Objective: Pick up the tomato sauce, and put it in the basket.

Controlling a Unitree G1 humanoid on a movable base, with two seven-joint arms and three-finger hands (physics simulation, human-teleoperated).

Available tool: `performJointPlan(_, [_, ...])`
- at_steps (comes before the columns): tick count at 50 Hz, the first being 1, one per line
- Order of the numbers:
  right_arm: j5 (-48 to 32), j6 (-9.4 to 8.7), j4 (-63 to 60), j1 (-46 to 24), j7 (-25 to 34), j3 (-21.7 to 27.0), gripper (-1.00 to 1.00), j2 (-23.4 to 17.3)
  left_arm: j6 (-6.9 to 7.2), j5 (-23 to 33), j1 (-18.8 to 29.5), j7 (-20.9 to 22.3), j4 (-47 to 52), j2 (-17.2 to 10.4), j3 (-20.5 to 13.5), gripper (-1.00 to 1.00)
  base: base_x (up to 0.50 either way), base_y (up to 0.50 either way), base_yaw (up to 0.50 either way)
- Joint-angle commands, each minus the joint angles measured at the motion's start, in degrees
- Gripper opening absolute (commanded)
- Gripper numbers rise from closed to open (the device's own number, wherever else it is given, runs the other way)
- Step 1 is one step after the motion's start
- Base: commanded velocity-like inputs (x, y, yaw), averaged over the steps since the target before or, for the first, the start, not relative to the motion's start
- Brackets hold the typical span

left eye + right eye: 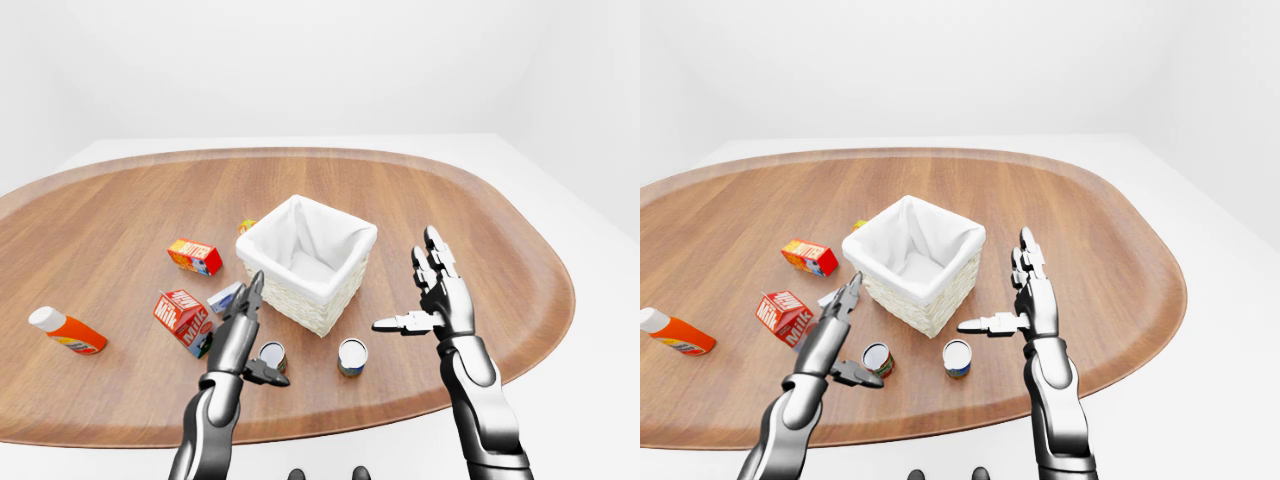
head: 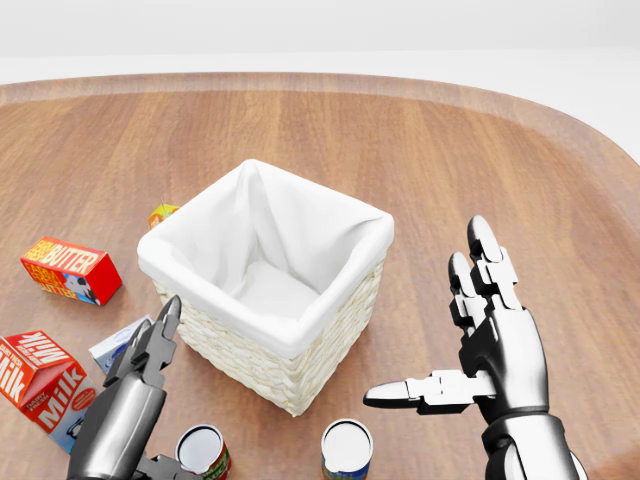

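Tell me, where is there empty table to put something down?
The table is bare to the right of the basket, past the right hand, and along the whole top of the left-eye view. It is crowded left of the basket: butter box, milk carton, orange bottle, and two cans by the left hand.

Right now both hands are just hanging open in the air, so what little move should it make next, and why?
Probably lower the open left hand onto the red-labelled can just beside it. That looks like the tomato sauce, though the label is too small to read. Neither hand holds anything, the right hand hovers further off, and the basket sits close by.
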State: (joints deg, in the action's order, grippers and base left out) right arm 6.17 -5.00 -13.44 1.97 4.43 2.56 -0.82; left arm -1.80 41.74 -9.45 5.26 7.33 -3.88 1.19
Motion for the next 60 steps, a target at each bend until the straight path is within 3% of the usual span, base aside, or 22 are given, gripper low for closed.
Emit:
performJointPlan(1, [0.00, 0.00, 0.00, 0.00, 0.00, 0.00, 1.00, 0.00, 0.00, 0.00, 0.00, 0.00, 0.00, 0.00, 0.00, 1.00, 0.00, 0.00, 0.00])
performJointPlan(8, [-0.02, 0.00, -0.08, 0.04, -0.01, -0.02, 1.00, 0.00, -0.05, 0.03, 0.04, -0.09, -0.16, -0.02, 0.00, 1.00, 0.00, 0.00, 0.00])
performJointPlan(9, [-0.14, 0.00, 0.09, 0.11, 0.02, -0.05, 1.00, -0.02, -3.20, 0.41, 2.64, -4.35, -11.15, -1.11, -0.18, 1.00, 0.00, 0.00, 0.00])
performJointPlan(11, [-0.16, 0.00, -0.24, 0.23, 0.05, -0.08, 1.00, -0.03, -2.58, 0.66, 2.71, -3.78, -10.52, -0.99, -0.19, 1.00, 0.00, 0.00, 0.00])
performJointPlan(13, [-0.14, 0.00, -0.56, 0.30, 0.05, -0.08, 1.00, -0.02, -3.20, 0.56, 2.65, -4.24, -11.25, -1.07, -0.20, 1.00, 0.00, 0.00, 0.00])
performJointPlan(20, [-0.15, 0.00, -0.45, 0.14, 0.09, 0.01, 1.00, -0.02, -3.20, 0.63, 2.52, -4.19, -11.07, -1.04, -0.25, 1.00, 0.00, 0.00, 0.00])
performJointPlan(21, [-0.16, 0.00, -0.31, 0.11, 0.09, 0.02, 1.00, -0.02, -2.13, 0.76, 2.30, -3.16, -9.37, -0.85, -0.22, 1.00, 0.00, 0.00, 0.00])
performJointPlan(23, [-0.14, 0.00, -0.26, 0.08, 0.09, 0.04, 1.00, -0.01, -3.01, 0.72, 2.36, -3.95, -10.64, -0.99, -0.17, 1.00, 0.00, 0.00, 0.00])
performJointPlan(24, [-0.14, 0.00, -0.11, 0.10, 0.12, 0.03, 1.00, -0.01, -1.98, 0.82, 2.33, -3.00, -9.24, -0.82, -0.18, 1.00, 0.00, 0.00, 0.00])
performJointPlan(25, [-0.16, 0.00, -0.07, 0.10, 0.11, 0.03, 1.00, 0.00, -1.88, 0.84, 2.26, -2.89, -9.05, -0.82, -0.17, 1.00, 0.00, 0.00, 0.00])
performJointPlan(27, [-0.15, 0.00, -0.10, 0.12, 0.11, 0.02, 1.00, 0.00, -1.98, 0.80, 2.42, -3.01, -9.38, -0.85, -0.19, 1.00, 0.00, 0.00, 0.00])
performJointPlan(28, [-0.18, 0.00, -0.15, 0.17, 0.09, -0.05, 1.00, 0.03, -3.15, 0.67, 2.60, -4.14, -11.20, -1.08, -0.25, 1.00, 0.00, 0.00, 0.00])
performJointPlan(29, [-0.18, 0.00, -0.15, 0.17, 0.09, -0.06, 1.00, 0.03, -3.20, 0.67, 2.62, -4.22, -11.33, -1.09, -0.25, 1.00, 0.00, 0.00, 0.00])
performJointPlan(60, [-0.25, 0.00, -0.04, 0.34, 0.02, -0.20, 1.00, 0.09, -3.20, 0.68, 5.20, -7.45, -19.08, -1.76, -0.42, 1.00, 0.00, 0.00, 0.00])
